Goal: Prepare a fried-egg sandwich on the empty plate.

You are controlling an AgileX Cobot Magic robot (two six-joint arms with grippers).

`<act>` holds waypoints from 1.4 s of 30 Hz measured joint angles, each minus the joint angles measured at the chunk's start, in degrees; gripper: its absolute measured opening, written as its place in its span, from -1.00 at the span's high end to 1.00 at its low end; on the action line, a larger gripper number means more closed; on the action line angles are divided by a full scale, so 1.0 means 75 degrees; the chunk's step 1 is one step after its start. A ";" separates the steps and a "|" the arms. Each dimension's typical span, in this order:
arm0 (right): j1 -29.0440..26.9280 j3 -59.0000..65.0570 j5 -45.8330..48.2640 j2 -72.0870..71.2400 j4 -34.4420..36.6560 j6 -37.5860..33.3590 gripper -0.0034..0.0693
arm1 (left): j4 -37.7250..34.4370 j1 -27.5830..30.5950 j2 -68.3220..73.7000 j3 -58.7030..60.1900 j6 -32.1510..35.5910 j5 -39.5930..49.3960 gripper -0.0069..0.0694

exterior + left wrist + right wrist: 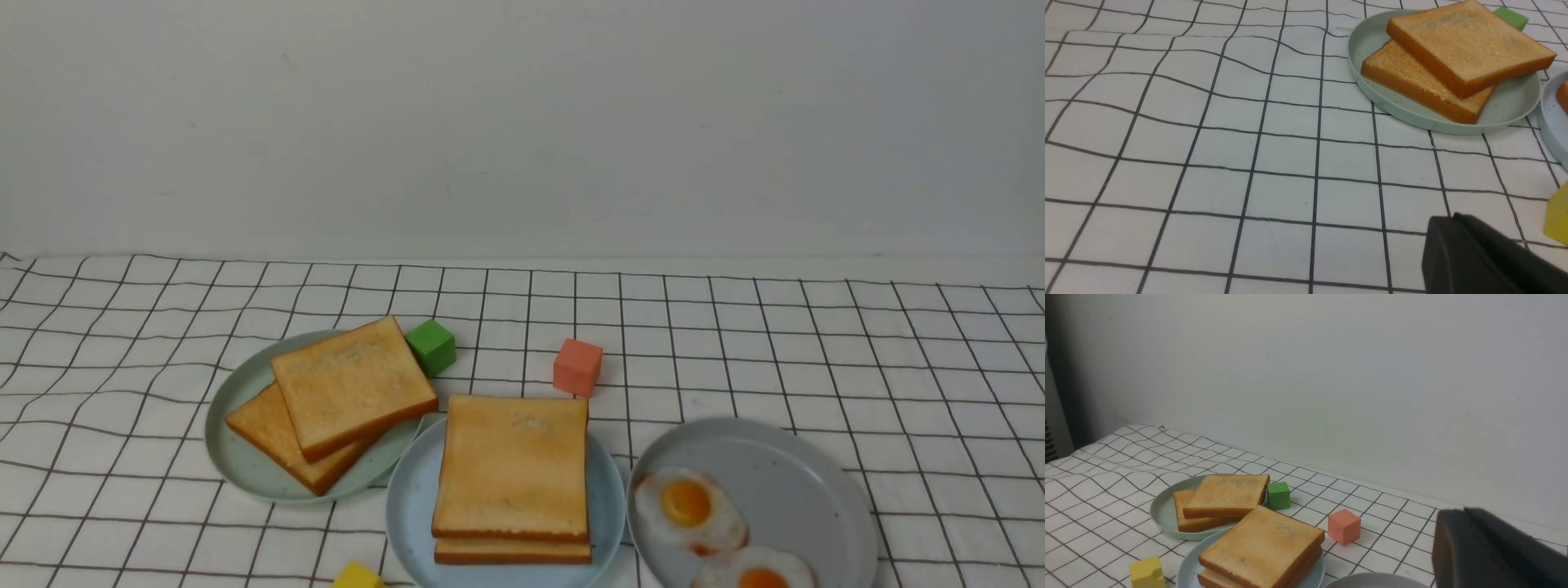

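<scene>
Toast stack (two slices) on blue plate.

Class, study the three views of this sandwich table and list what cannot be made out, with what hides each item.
- Any egg inside the stack on the light blue plate: the top toast slice covers it.
- Nearer fried egg on the grey plate: cut by the front view's edge.
- Yellow block: cut likewise.
- Both grippers' jaws: each wrist view shows only a dark corner.
</scene>
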 joint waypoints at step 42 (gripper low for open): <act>-0.2901 0.2323 0.0197 0.0000 -0.3539 0.4023 0.67 | 0.0000 0.0000 0.0000 0.0000 0.0002 -0.0011 0.77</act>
